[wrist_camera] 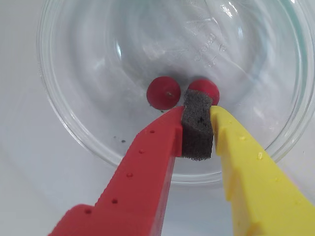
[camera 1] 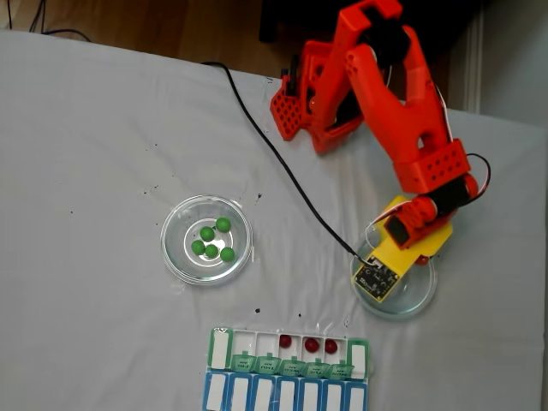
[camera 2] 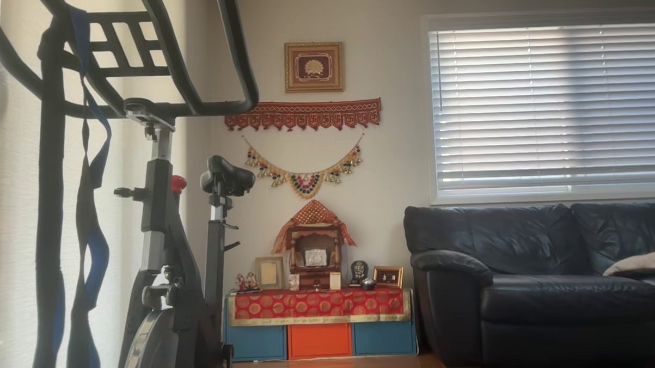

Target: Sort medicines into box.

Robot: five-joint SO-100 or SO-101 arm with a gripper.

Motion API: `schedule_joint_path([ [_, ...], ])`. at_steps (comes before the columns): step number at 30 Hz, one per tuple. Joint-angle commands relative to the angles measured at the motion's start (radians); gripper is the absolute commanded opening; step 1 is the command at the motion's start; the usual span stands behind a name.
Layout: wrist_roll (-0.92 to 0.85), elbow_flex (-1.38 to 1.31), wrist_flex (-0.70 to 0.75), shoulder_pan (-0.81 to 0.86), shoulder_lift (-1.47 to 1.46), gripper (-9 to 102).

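Wrist view: the gripper [wrist_camera: 197, 115] enters from the bottom edge, its red finger [wrist_camera: 142, 172] at left and yellow finger [wrist_camera: 251, 167] at right, closed on a dark grey foam pad [wrist_camera: 198, 129] with no ball between them. The tips hang inside the rim of a clear glass dish [wrist_camera: 74, 123], leaving open glass above and to both sides. 2 dark red balls [wrist_camera: 164, 92] lie at the dish centre, just beyond the tips; the right one [wrist_camera: 205, 88] is partly hidden by the foam, and contact cannot be judged.

Fixed view: the orange arm [camera 1: 402, 111] reaches from the top of the frame down to this dish [camera 1: 419, 301] at lower right. A second dish [camera 1: 175, 248] at centre left holds 5 green balls [camera 1: 211, 250]. The green-lidded pill organiser [camera 1: 218, 347] lies along the bottom edge, with 3 red balls [camera 1: 312, 344] in adjacent open compartments; a blue-lidded row [camera 1: 257, 396] touches it below. The surface is a white cloth [camera 1: 103, 128], largely bare at left.

Other view: a room with an exercise bike [camera 2: 166, 238], a black sofa [camera 2: 543, 280] and window blinds [camera 2: 551, 105].
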Motion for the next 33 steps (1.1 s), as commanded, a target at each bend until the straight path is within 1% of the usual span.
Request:
schedule_joint_path([
  [1, 0.02, -0.041, -0.031, -0.014, 0.046, 1],
  [7, 0.054, -0.057, -0.072, -0.012, 0.023, 1],
  [11, 0.074, -0.075, -0.075, -0.02, 0.003, 1],
  [16, 0.11, -0.199, 0.003, -0.028, -0.114, 1],
  [23, 0.163, -0.327, 0.077, -0.021, -0.225, 1],
  [33, 0.192, -0.417, 0.144, 0.005, -0.247, 1],
])
